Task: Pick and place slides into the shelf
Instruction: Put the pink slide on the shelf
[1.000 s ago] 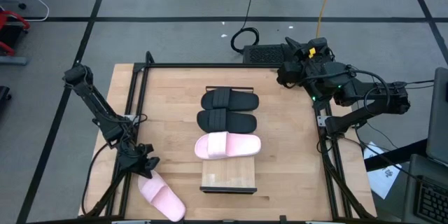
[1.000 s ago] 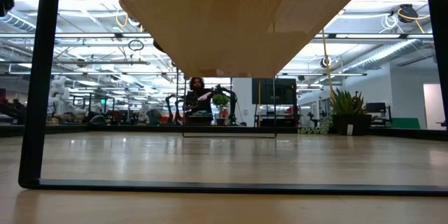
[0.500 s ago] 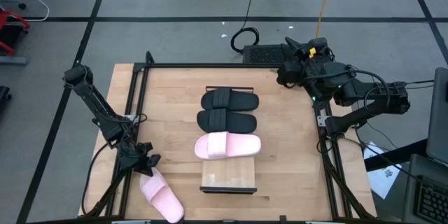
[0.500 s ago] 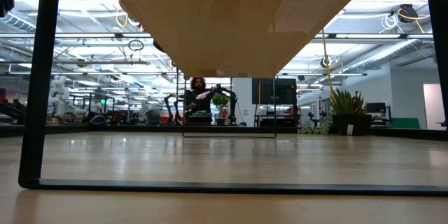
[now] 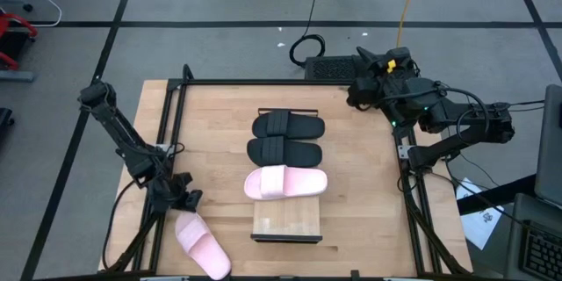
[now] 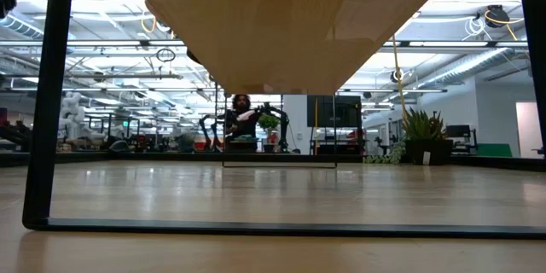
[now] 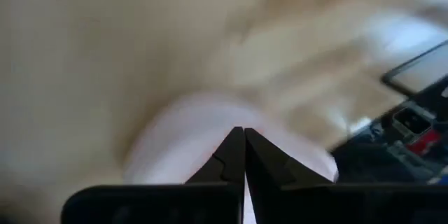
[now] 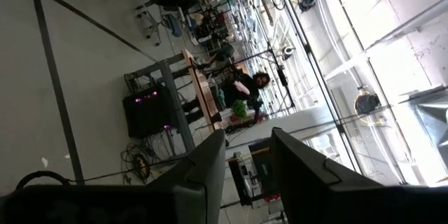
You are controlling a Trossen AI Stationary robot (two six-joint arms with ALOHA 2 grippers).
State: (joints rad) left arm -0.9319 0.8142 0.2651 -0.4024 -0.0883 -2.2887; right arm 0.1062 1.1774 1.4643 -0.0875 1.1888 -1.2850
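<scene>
One pale pink slide (image 5: 202, 244) lies flat near the table's near-left corner, and shows blurred in the left wrist view (image 7: 182, 133). My left gripper (image 5: 182, 202) (image 7: 243, 131) is shut, with its tips just at that slide's far end. The shelf (image 5: 285, 218) sits mid-table. Two black slides (image 5: 287, 126) (image 5: 284, 152) and the other pink slide (image 5: 284, 182) lie side by side on it. My right gripper (image 5: 362, 88) (image 8: 248, 150) waits open over the far-right corner, pointing out at the room. My left gripper comes slanting down from the far-left toward the pink slide's far end (image 7: 210, 112) with its fingers shut and nothing between them. Whether the tips touch the slide, I cannot tell.
A black metal frame (image 5: 167, 140) runs round the tabletop's edges. In the low view the shelf's underside (image 6: 281, 26) and its black leg (image 6: 51, 94) fill the foreground. Bare wood lies to the left and right of the shelf. A person sits far back in the room (image 6: 241, 119).
My left gripper has shifted a little toward the table's far edge, staying shut. The right arm has kept still.
</scene>
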